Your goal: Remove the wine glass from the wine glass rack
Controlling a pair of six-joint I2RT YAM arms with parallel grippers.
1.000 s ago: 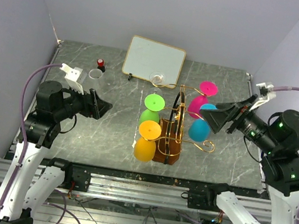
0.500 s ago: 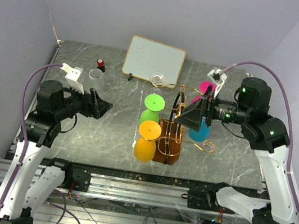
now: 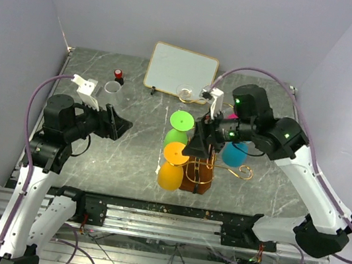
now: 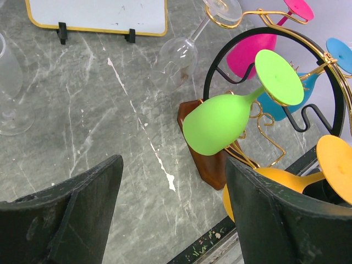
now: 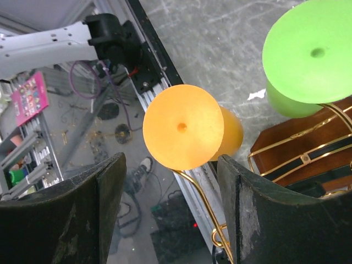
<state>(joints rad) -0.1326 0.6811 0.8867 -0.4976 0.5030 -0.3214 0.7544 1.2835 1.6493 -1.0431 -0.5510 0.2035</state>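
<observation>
The wine glass rack (image 3: 198,169), a brown wooden stand with gold wire arms, carries several coloured wine glasses. An orange wine glass (image 3: 172,165) and a green one (image 3: 178,129) hang on its left side, a blue one (image 3: 234,153) on its right. A pink glass (image 4: 258,47) shows behind them. My right gripper (image 3: 197,147) hovers over the rack, open. In the right wrist view the orange glass's round foot (image 5: 183,126) sits just beyond the fingertips and is not gripped. My left gripper (image 3: 120,125) stays open, well left of the rack, with bare table between its fingers (image 4: 82,209).
A white framed board (image 3: 182,71) stands at the back, with a clear glass (image 3: 185,93) hanging from the rack in front of it. A small red-capped bottle (image 3: 118,74) and a clear cup (image 3: 111,86) sit at the back left. The table's front rail (image 3: 162,220) runs close below the rack.
My right arm swung left, from the right of the rack to above it, toward the orange glass. Its jaws narrowed somewhat. The left arm has not moved.
</observation>
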